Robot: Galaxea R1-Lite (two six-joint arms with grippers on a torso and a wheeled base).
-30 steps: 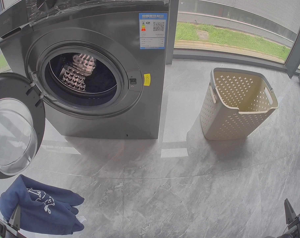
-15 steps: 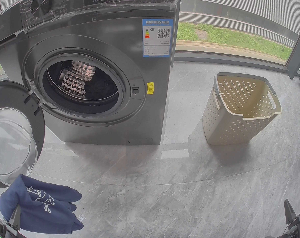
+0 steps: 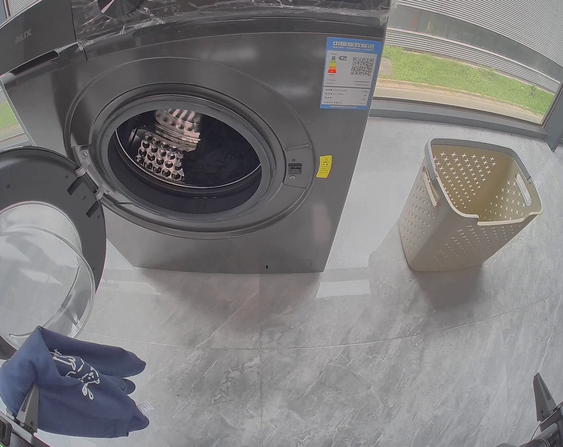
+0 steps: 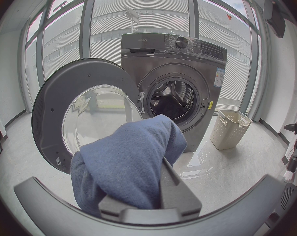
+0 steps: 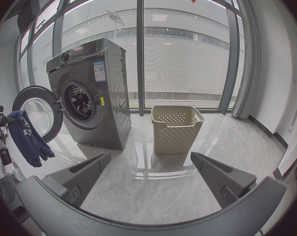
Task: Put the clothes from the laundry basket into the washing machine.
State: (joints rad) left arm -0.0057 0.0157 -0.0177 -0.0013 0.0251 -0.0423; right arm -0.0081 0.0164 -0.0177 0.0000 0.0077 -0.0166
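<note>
At the far left the left tool (image 4: 132,177) is clamped on a navy sweatshirt (image 3: 70,386), which hangs bunched from it low above the floor (image 3: 325,355), near the open door (image 3: 39,181); held up like this the cloth stays off the floor and can be carried in one piece. The round door is swung wide to the left, leaving the mouth of the drum (image 3: 188,156) free for loading. The washing machine (image 3: 232,63) stands ahead, well apart from the sweatshirt; something dark lies deep in the drum, too dim to make out. To its right the laundry basket (image 3: 455,231) stands upright on the floor, near the machine, probably so each carry is short; I judge the sweatshirt may be the last piece. At the far right the right tool (image 5: 150,156) hangs low with its fingers spread wide, holding nothing, likely parked out of the way.
</note>
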